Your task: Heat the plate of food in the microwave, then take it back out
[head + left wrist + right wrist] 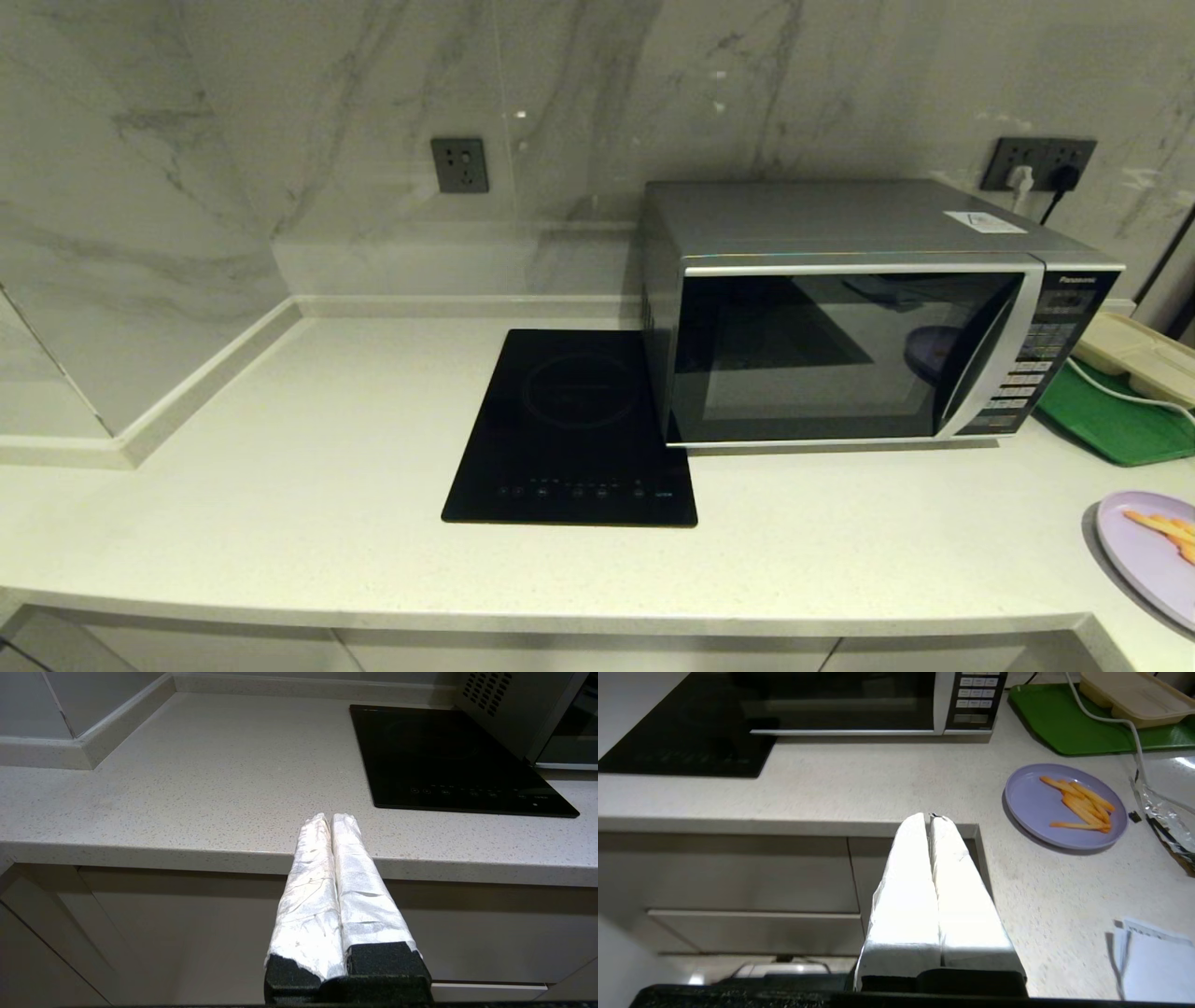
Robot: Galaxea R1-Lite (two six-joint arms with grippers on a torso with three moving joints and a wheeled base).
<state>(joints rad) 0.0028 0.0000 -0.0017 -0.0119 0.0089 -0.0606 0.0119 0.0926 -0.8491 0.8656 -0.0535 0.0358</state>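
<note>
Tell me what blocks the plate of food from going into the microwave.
The microwave's own door is closed, so it bars the way in. The plate of food sits on the counter with nothing visible between it and the door.

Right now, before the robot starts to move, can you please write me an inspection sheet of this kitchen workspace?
Surface: pale speckled counter, dry as far as seen.
Job's things: plate of food lies on the counter near its right end, orange sticks on it; microwave stands with its door closed.
Clutter: black hob left of the microwave; green tray with a beige box on it; papers; foil wrapper.
Grippers: left gripper shut, empty, at the counter's front edge; right gripper shut, empty, at the edge, apart from the plate.
Cables: white cable crosses the tray; plugs in the wall socket.
Surroundings: marble wall, cabinets below.
</note>
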